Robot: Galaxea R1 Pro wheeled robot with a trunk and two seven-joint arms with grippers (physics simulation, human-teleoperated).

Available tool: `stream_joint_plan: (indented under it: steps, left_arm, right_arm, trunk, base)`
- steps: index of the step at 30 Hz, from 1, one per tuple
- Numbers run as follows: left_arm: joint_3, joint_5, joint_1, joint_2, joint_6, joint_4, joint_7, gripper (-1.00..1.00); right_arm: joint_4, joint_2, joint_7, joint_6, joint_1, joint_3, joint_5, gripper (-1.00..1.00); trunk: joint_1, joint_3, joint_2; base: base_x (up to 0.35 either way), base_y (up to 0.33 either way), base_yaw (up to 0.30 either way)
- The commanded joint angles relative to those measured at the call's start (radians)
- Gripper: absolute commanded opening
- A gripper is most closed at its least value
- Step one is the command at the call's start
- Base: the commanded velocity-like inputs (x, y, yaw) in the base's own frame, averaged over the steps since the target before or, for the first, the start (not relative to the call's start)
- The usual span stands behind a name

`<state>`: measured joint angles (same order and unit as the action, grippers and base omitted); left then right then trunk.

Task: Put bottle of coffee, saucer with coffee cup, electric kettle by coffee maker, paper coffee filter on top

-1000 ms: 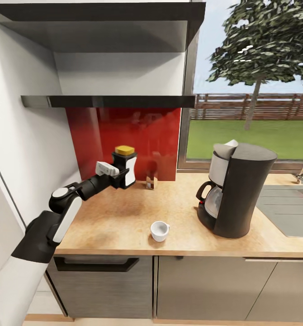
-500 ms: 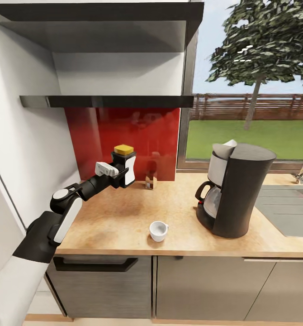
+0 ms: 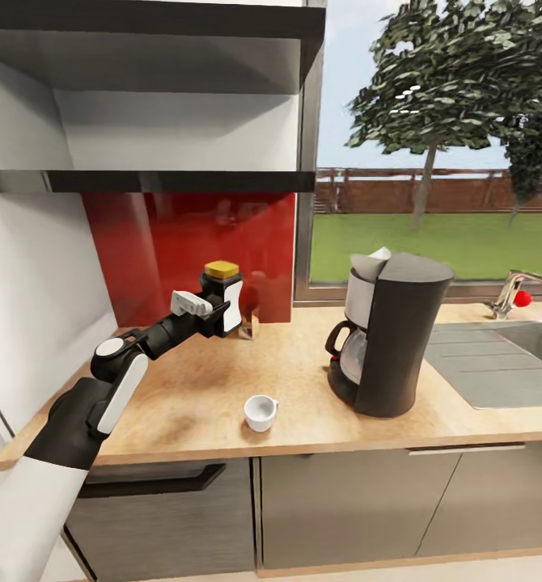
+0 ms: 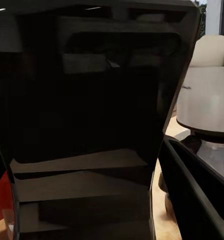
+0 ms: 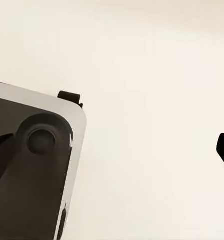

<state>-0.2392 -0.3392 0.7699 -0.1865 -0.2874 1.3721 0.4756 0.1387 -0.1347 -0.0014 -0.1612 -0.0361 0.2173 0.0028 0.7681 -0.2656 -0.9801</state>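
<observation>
Left claw [image 3: 214,312] is gripping the bottle of coffee [image 3: 224,296] above the worktop [image 3: 303,380], left of the coffee cup [image 3: 260,412] and coffee maker [image 3: 388,333].

Legible text: none I can read. The bottle of coffee [image 3: 223,296] in my left gripper [image 3: 214,311] carries a white label, its print too small to make out.
</observation>
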Motion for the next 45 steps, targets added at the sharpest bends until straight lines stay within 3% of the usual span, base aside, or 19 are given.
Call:
stream_joint_plan:
  steps: [1, 23, 45]
  left_arm:
    - [0.000, -0.010, 0.001, -0.001, -0.009, 0.001, 0.001, -1.00]
    - [-0.003, -0.011, 0.000, -0.001, 0.034, -0.073, 0.003, -1.00]
    - [-0.008, -0.011, 0.000, -0.001, 0.034, -0.069, 0.003, -1.00]
  right_arm:
    - [-0.001, 0.000, 0.000, -0.003, -0.001, 0.003, 0.000, 1.00]
    - [-0.001, -0.001, -0.001, -0.003, -0.001, 0.004, 0.000, 1.00]
    - [-0.001, 0.000, 0.000, -0.003, -0.001, 0.005, 0.002, 1.00]
  trunk:
    - [0.000, -0.001, -0.001]
    - [0.000, -0.001, -0.001]
    - [0.084, -0.070, -0.155]
  base:
    - [0.000, -0.001, -0.040]
    - [0.000, 0.000, -0.055]
    - [0.000, 0.000, 0.000]
